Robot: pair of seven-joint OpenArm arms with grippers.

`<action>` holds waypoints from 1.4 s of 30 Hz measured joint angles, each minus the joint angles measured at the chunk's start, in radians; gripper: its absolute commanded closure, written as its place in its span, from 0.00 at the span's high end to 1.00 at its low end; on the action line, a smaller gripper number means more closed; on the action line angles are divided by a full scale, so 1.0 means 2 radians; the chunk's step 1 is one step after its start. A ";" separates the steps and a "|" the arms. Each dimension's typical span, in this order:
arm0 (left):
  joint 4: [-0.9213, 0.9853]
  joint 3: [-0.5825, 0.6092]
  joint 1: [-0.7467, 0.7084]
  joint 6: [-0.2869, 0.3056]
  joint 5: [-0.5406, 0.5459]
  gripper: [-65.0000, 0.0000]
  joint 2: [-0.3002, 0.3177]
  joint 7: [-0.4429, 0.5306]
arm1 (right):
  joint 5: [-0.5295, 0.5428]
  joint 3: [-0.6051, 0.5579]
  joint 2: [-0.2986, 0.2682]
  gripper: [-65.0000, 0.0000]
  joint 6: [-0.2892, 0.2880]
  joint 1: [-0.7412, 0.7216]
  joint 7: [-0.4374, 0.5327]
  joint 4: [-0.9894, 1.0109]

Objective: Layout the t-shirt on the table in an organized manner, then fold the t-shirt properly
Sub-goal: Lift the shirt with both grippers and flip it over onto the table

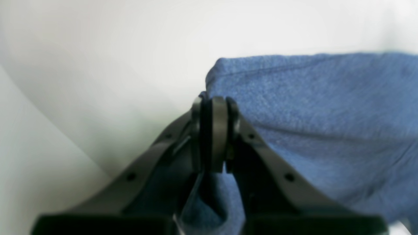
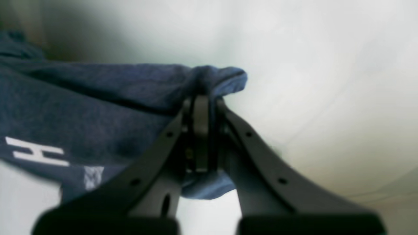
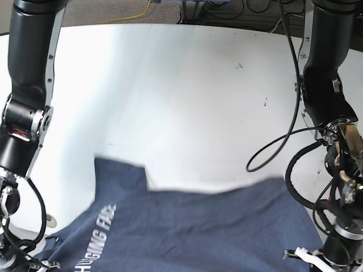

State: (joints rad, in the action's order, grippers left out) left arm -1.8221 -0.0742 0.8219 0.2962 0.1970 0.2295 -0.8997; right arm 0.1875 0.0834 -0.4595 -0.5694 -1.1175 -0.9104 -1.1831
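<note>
The t-shirt (image 3: 187, 226) is dark navy, held up and stretched across the bottom of the base view above the white table (image 3: 187, 85). Its white "HUGGING FACE" letters (image 3: 97, 238) run along the lower left. In the left wrist view my left gripper (image 1: 214, 101) is shut on a bunched edge of the t-shirt (image 1: 320, 107), and the cloth spreads to the right. In the right wrist view my right gripper (image 2: 201, 99) is shut on another edge of the t-shirt (image 2: 98, 107), and the cloth with a white "H" (image 2: 36, 151) hangs to the left. The base view shows neither gripper's fingertips.
The right arm (image 3: 25, 113) stands along the left edge of the base view and the left arm (image 3: 323, 85) along the right, with black cables (image 3: 283, 113) looping beside it. A small round grommet hole (image 3: 52, 217) lies at the lower left of the base view. Carpet and cables lie beyond the table's far edge.
</note>
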 measured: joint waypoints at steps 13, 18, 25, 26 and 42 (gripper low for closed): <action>-0.034 -0.027 -0.030 -0.001 0.060 0.00 0.023 -0.066 | 0.013 0.060 -0.005 0.00 0.000 0.119 -0.116 -0.211; -0.037 -0.045 -0.123 0.000 0.085 0.00 0.021 -0.081 | 0.010 0.086 -0.004 0.00 -0.002 0.223 -0.151 -0.302; -0.036 -0.064 -0.263 -0.002 0.124 0.00 0.020 -0.079 | 0.012 0.129 0.023 0.00 -0.001 0.381 -0.149 -0.374; -0.036 -0.064 -0.281 -0.003 0.125 0.00 0.020 -0.079 | 0.011 0.138 0.029 0.00 -0.001 0.400 -0.150 -0.377; -0.034 -0.063 -0.476 -0.003 0.126 0.00 -0.012 -0.074 | 0.008 0.160 0.089 0.00 -0.002 0.587 -0.096 -0.377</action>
State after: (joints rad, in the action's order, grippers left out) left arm -1.8900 -0.2005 -0.1295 0.2893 0.4500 0.2062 -1.0473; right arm 0.2028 0.4038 -0.2813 -0.5735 0.0570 -1.1019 -1.9373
